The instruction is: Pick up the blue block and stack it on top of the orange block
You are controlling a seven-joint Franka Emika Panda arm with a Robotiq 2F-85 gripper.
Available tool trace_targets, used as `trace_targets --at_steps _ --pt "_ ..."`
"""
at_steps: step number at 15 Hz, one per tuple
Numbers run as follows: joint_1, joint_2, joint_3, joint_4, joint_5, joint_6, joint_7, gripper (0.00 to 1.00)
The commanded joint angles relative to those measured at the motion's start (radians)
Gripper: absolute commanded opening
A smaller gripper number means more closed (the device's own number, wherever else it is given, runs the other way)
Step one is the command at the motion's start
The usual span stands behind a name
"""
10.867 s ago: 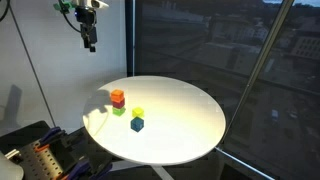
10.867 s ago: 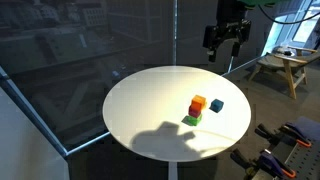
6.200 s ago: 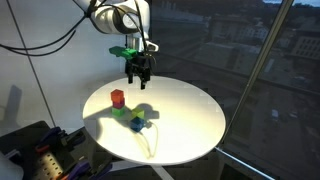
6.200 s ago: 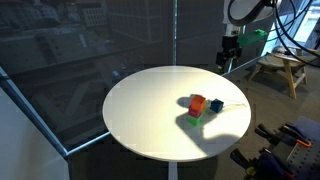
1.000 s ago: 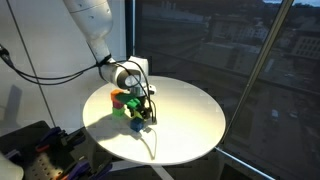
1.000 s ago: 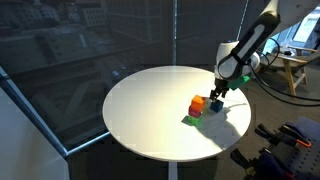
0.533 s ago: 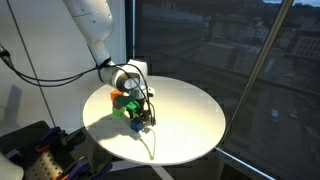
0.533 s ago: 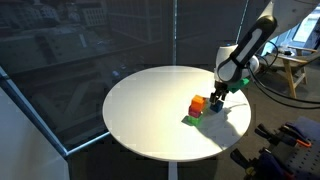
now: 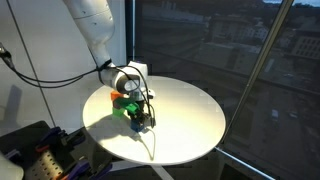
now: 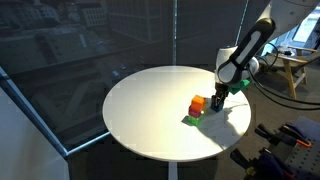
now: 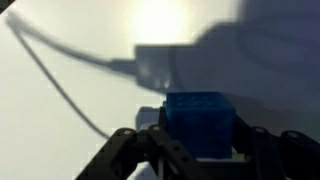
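Note:
The blue block [image 11: 200, 118] sits on the white table between my gripper's [image 11: 201, 148] dark fingers, which press against its left and right sides. In both exterior views the gripper [image 9: 140, 117] [image 10: 217, 99] is low over the table, shut on the blue block [image 9: 139, 123], which is mostly hidden by the fingers. The orange block [image 9: 118, 96] [image 10: 198, 103] stands a short way beside the gripper on top of a red block on a green cube [image 9: 120, 110] [image 10: 190, 119].
The round white table [image 9: 190, 110] [image 10: 140, 110] stands by dark window glass. A wooden stool [image 10: 285, 65] and a rack of gear [image 9: 40, 150] stand off the table's edge. The arm's shadow falls across the tabletop.
The jaws have closed from wide open onto the blue block. The arm has moved far down and across and the block still rests on the table.

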Motion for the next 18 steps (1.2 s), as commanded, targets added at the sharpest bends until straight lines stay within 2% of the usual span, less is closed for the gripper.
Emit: trace_targets --at_steps 1,10,18 --pt "0.021 0.002 -0.023 0.012 -0.027 -0.02 0.027 0.31" --pt "0.053 -0.072 -0.052 0.028 -0.034 -0.15 0.068 0.31" --pt "0.064 -0.107 -0.047 0.102 -0.042 -0.265 0.129 0.31"
